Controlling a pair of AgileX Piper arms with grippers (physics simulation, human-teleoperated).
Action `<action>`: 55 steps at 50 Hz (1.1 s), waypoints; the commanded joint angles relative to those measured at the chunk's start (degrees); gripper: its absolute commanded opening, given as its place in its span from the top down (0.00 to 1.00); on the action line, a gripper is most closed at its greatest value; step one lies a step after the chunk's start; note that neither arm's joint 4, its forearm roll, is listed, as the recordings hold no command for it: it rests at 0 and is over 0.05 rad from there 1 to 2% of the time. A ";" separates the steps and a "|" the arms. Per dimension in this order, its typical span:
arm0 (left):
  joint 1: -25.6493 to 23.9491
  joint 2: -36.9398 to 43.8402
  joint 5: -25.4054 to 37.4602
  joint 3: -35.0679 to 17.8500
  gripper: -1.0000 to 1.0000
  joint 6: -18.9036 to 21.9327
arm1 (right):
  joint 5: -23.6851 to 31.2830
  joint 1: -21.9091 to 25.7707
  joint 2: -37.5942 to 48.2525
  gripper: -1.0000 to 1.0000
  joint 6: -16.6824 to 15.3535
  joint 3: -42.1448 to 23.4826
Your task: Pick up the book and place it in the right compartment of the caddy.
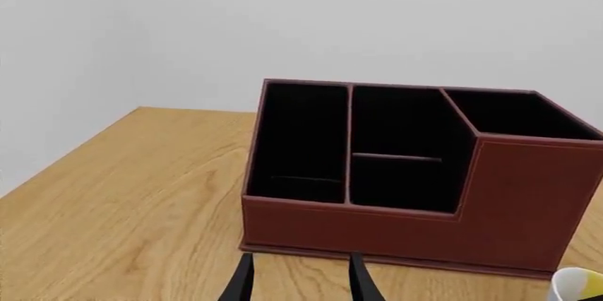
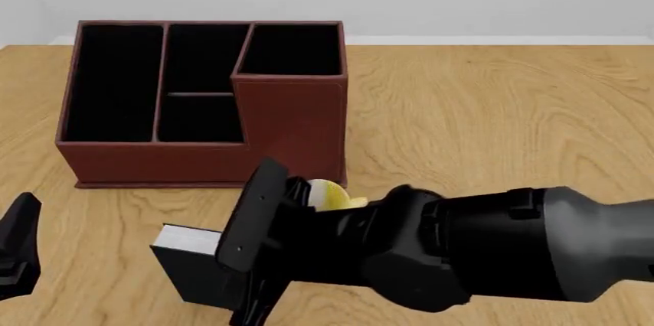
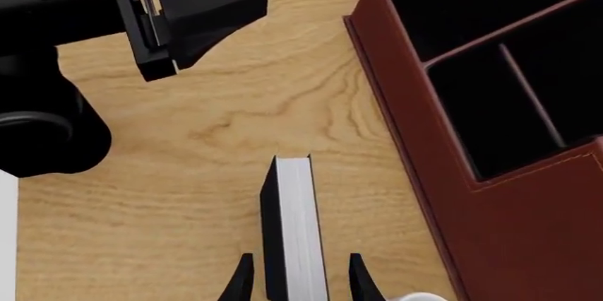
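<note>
The black book [image 2: 189, 263] with a white page edge [image 3: 296, 223] stands on the table in front of the caddy [image 2: 204, 159]. My right gripper [image 3: 299, 280] is open and straddles the book, one finger on each side with a small gap. The reddish-brown caddy [image 1: 396, 227] has its tall right compartment [image 2: 292, 50] at its right rear; this compartment [image 1: 520, 114] shows nothing inside. My left gripper [image 1: 299, 280] is open and holds nothing, pointing at the caddy's front wall. It sits low at the table's front left [image 2: 18, 248].
A white-and-yellow mug [image 2: 329, 194] stands just behind the right wrist, close to the caddy's front right corner. Its rim also shows as the mug [image 1: 580, 285]. The left arm [image 3: 179, 15] lies a short way left of the book. Bare wood lies right of the caddy.
</note>
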 commanded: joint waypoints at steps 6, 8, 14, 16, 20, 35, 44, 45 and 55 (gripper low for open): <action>0.43 0.00 0.16 0.01 0.00 0.18 | -1.67 -0.32 2.83 0.00 0.75 -0.45; 0.47 0.00 0.21 0.01 0.00 0.28 | -1.94 -0.37 3.26 0.00 0.77 -0.43; 0.63 0.00 0.32 0.01 0.00 0.17 | -2.63 -0.29 4.16 0.00 1.27 -0.31; 0.65 0.00 0.33 0.01 0.00 0.25 | -2.70 -0.20 4.23 0.00 1.47 -0.27; 0.71 0.00 0.32 0.01 0.00 0.24 | -3.35 -0.49 5.13 0.00 1.58 -0.27; 0.78 0.00 0.45 0.01 0.00 0.40 | -3.29 -0.31 3.97 1.00 1.38 0.30; 0.29 -0.01 0.27 0.01 0.00 0.42 | -1.41 -0.02 1.21 1.00 0.55 0.39; 0.28 -0.01 0.25 0.01 0.00 0.45 | -1.21 -0.14 0.80 1.00 0.40 0.46; -0.62 -0.01 0.23 0.01 0.00 0.43 | 2.32 -0.29 -4.92 1.00 -0.16 1.60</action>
